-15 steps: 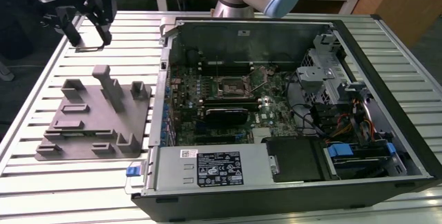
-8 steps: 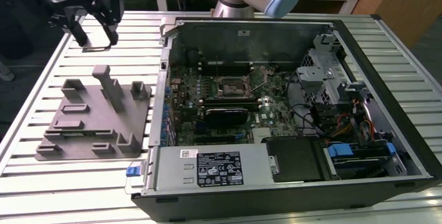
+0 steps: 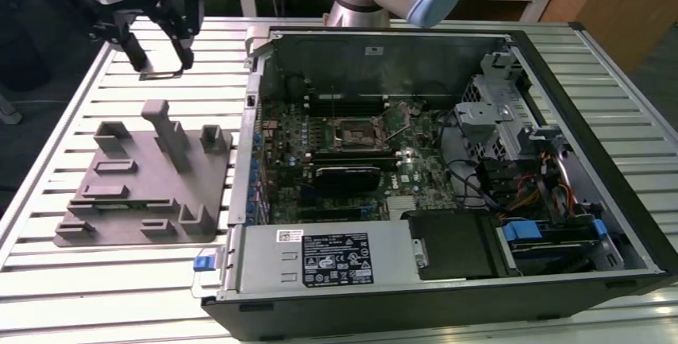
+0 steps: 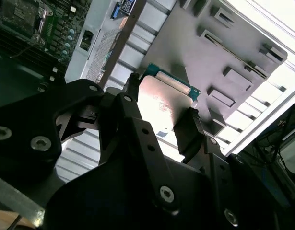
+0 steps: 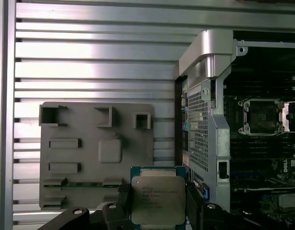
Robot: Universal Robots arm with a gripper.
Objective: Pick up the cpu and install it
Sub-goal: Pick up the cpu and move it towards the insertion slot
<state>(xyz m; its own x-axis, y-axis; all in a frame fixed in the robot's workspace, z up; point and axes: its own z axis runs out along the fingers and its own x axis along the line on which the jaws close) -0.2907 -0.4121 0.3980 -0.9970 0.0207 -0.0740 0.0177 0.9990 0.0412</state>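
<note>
Hand (image 3: 161, 66), black two-finger, clamped on flat square silver-topped cpu (image 5: 158, 200), upper left of exterior view. Best kept level, square to black socket frame (image 3: 353, 129).

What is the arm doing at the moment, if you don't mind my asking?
The arm's gripper holds the cpu by two opposite edges between its fingers. It hangs over the slatted table, near the grey tray and beside the open computer case. The socket on the board inside the case looks empty, so the cpu is picked up but not yet installed.
</note>
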